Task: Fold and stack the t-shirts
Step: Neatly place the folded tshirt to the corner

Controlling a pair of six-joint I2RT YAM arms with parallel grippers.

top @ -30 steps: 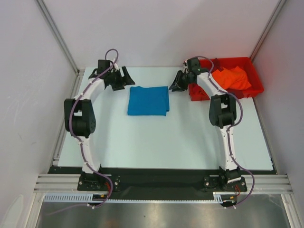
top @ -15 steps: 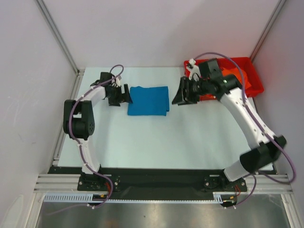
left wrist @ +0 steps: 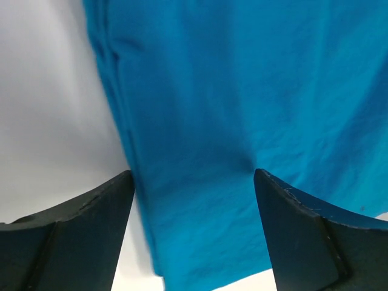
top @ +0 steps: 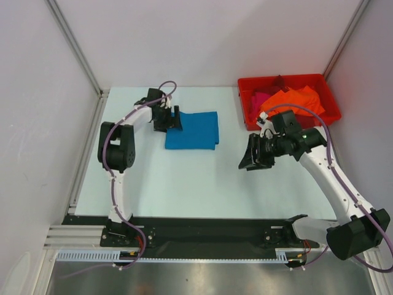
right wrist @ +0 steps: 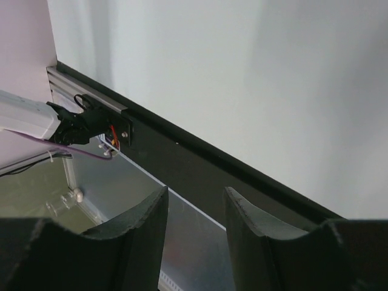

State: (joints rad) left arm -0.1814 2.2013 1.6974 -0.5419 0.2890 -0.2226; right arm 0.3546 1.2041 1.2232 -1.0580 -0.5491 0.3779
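A folded teal-blue t-shirt (top: 193, 129) lies flat at the back middle of the table. My left gripper (top: 173, 120) is open at the shirt's left edge, one finger over the cloth (left wrist: 242, 109), the other over the bare table, gripping nothing. An orange t-shirt (top: 295, 100) and a magenta-pink one (top: 260, 98) sit crumpled in the red bin (top: 248, 117) at the back right. My right gripper (top: 253, 158) hangs open and empty above the table, near the bin's front left corner, and in its wrist view it (right wrist: 195, 203) points toward the table's near edge.
White walls with metal posts close in the table on three sides. A black strip (right wrist: 200, 160) and an aluminium rail (top: 209, 236) run along the near edge where the arm bases stand.
My right arm swung away from the bin, up and toward the table's right middle, its jaws widening. My left gripper slid right onto the teal shirt's left edge.
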